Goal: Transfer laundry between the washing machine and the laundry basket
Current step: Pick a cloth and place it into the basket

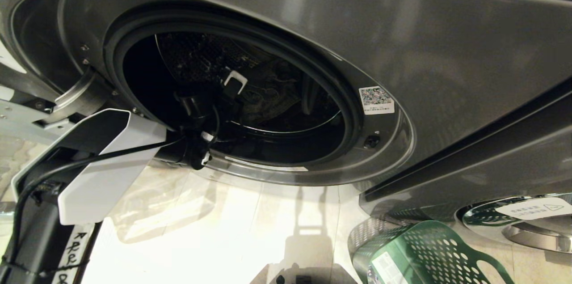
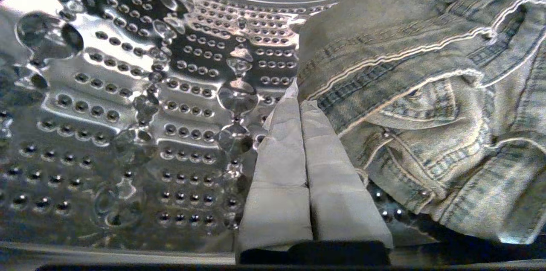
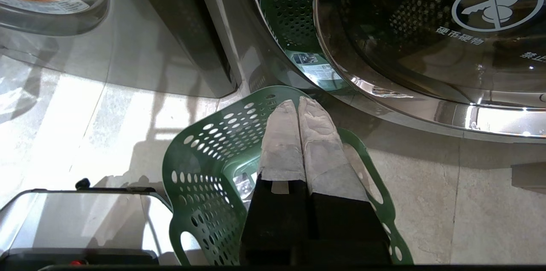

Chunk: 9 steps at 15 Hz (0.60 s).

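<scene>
Jeans (image 2: 426, 91) cut off by frame edge; fingertips (image 2: 294, 104) possibly pinching fabric, unclear. Laundry basket (image 1: 424, 248) half out of frame.

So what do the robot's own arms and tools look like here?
The left arm has white angular shells over black parts, a black cable along it and a handwritten white label. Both the left tool and the right tool have pale grey wrapped fingers on black bases.

Crumpled denim (image 2: 426, 91) crowds one side of the drum (image 2: 128, 113); bare perforated wall lies beside it.
</scene>
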Available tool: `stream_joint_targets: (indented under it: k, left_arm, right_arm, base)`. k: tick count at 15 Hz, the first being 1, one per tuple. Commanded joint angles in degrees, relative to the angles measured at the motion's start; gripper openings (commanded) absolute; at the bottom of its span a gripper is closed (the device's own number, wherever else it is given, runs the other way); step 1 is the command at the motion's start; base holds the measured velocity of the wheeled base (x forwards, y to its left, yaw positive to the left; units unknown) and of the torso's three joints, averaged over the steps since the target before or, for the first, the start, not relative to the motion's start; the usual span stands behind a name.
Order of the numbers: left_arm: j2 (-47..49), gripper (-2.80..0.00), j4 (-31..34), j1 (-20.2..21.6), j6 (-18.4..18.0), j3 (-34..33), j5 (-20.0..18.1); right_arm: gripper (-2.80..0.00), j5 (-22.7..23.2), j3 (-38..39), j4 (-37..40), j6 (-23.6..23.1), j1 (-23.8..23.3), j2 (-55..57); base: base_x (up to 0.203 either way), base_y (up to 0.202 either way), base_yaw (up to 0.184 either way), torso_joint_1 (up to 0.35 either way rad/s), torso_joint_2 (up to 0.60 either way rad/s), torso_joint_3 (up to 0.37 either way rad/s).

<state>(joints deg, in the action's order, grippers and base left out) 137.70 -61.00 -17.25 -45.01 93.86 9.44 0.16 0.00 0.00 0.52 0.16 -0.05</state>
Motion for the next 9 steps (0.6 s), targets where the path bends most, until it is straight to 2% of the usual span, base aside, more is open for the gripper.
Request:
stream_joint_targets:
  k: [1,5,9]
  left_arm:
    - [0.02,-2.8,-0.35,0.02,-0.25,-0.08,0.05]
    - [-2.4,-2.8,-0.52,-0.35,0.03,-2.38,0.05]
    - [-10.54,-2.8,-0.73,-2.0,3.75,-14.88,0.54]
  right_arm:
    - [-2.8,0.02,0.0,0.0,0.0,0.02,0.05]
    - [-2.8,0.02,0.0,0.0,0.0,0.02,0.05]
    - [-2.8,0.02,0.0,0.0,0.0,0.02,0.05]
  base:
    - [0.0,0.0,0.0,0.0,0.0,0.0]
    - [0.0,0.0,0.0,0.0,0.0,0.0]
    - [0.0,0.0,0.0,0.0,0.0,0.0]
